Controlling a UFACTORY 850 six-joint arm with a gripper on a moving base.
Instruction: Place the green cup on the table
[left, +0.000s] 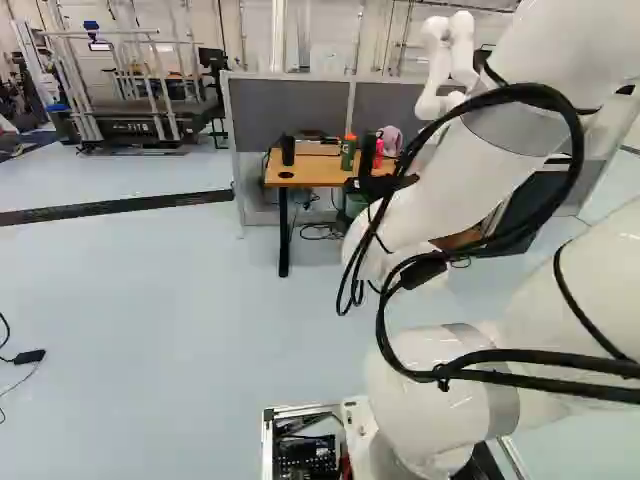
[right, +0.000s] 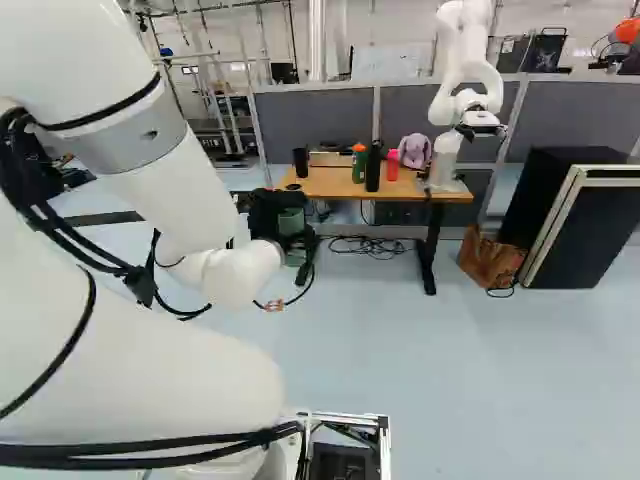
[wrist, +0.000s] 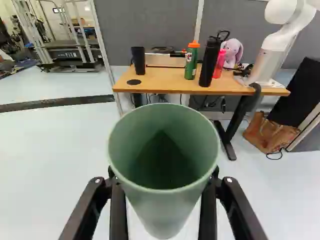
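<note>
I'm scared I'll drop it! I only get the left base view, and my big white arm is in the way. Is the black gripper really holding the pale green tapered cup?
Observer: Yes. In the wrist view, the black gripper has one finger on each side of the pale green tapered cup.
Operator: Phew! What's at the right end of the wooden table? I can't see it.
Observer: In the right base view, another robot, all white, stands there.

Black bottle (wrist: 209, 65), purple plush (wrist: 233, 48).
</note>
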